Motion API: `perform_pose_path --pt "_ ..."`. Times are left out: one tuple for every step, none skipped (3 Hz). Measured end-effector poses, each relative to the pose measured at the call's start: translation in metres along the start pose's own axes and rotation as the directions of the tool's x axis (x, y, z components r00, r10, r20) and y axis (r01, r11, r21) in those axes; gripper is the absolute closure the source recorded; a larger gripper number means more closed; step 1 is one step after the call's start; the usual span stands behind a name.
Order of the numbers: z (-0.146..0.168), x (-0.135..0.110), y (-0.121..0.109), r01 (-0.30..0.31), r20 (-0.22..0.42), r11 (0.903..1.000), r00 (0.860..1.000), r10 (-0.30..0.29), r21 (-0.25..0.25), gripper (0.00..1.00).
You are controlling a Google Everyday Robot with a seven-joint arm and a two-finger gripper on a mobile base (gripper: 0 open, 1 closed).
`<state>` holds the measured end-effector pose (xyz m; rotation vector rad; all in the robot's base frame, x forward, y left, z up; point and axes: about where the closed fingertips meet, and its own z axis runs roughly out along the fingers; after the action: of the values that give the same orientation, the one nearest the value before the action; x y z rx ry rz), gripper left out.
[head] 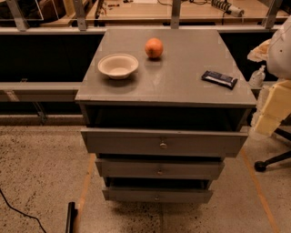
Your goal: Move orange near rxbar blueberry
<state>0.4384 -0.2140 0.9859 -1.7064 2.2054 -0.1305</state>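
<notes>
You were looking down on a grey cabinet top, flat and matte, with a speckled floor spreading around its base. Behind it ran a metal rail, and past that a wooden bench with clutter too dim to name. A black cable trailed across the floor at the lower left, and a chair's wheeled foot showed at the right.

On the top you had a white bowl toward the left edge, upright and with nothing in it. The orange sat just behind and to the right of the bowl, close to it but not touching, near the middle of the top. The rxbar blueberry lay flat near the right edge, turned at a slant, well apart from the orange and from the bowl.

Below the top you saw a dark open slot, then three drawers. The top drawer stood pulled out a little, the middle drawer and the bottom drawer less so. Their insides were hidden from you.

At the right edge, off the cabinet's side and above the level of its top, hung pale yellow blocks that were probably the gripper, beneath a white rounded arm. It held nothing that you could see, and you could not tell whether it was apart or together.
</notes>
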Motion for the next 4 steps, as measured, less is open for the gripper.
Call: perform_pose_path --pt "0.000 0.000 0.000 0.000 0.000 1.0000 1.000 0.000 0.000 0.00" --pt "0.010 -0.004 -0.032 -0.034 0.129 0.9986 0.991 0.028 0.042 0.00" --pt "0.030 -0.018 -0.084 -0.055 0.292 0.9952 0.956 0.029 0.082 0.00" --pt "0.056 -0.043 -0.137 -0.135 0.455 0.9864 0.887 0.079 0.093 0.00"
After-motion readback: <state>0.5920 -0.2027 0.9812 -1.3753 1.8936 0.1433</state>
